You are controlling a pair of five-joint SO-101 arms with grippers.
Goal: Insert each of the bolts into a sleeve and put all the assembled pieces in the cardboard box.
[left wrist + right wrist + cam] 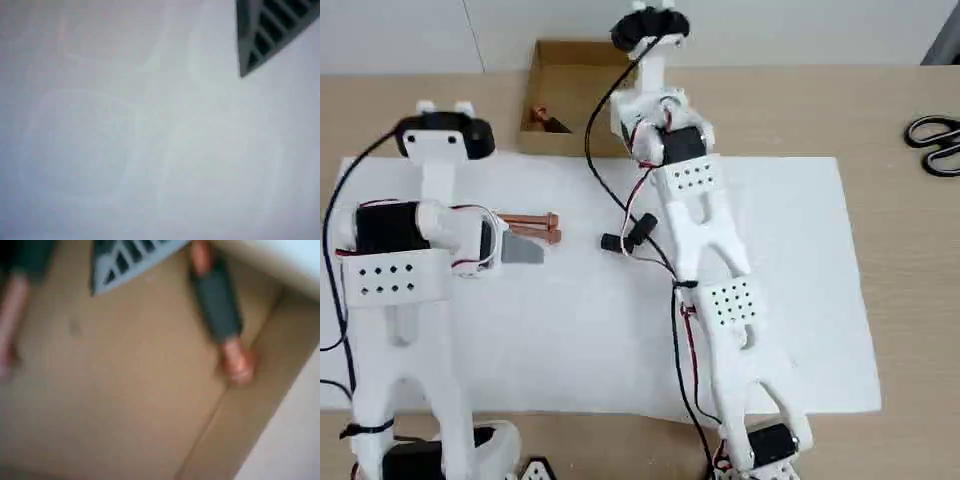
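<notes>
In the cardboard box (125, 405) lie two assembled pieces (220, 320), two bolts (530, 220) outside.

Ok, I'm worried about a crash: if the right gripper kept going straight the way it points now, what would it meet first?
Most likely the bare floor of the cardboard box, just beside the sleeved bolt by the wall. Nothing seems to lie between, though depth is hard to judge here.
</notes>
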